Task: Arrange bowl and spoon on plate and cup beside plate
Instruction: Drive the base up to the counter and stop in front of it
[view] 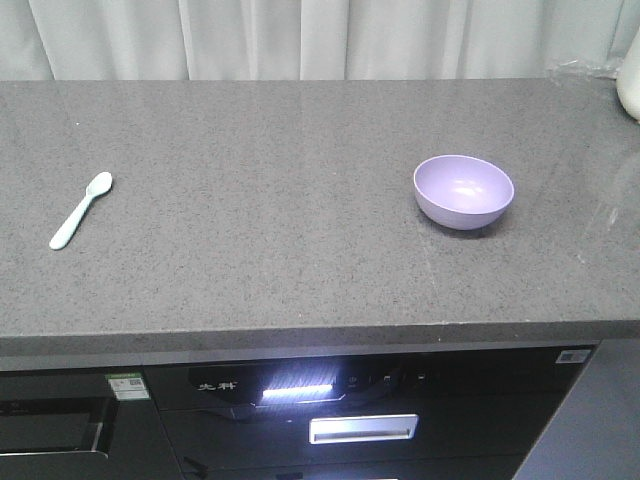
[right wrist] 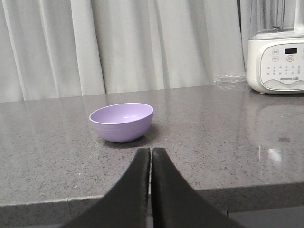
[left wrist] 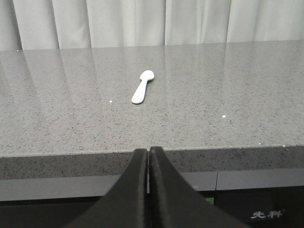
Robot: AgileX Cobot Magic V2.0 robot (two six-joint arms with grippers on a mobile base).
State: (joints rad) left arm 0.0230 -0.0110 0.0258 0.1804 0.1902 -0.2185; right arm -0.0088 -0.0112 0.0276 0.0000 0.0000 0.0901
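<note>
Exterior front-facing view, glossy round bowl (view: 463, 190), rounded spoon (view: 80, 211), speckled countertop (view: 270, 200)

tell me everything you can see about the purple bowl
The bowl is small, round and lavender-purple, with a smooth glossy surface that looks like plastic. Highlights shine on its inner wall. It stands upright, mouth up, and is empty. It sits on the grey speckled countertop, toward the right side in the front view, and throws a soft shadow beside its base. Only the countertop touches it. The spoon lies far off to the left, and the right gripper is short of it.
</note>
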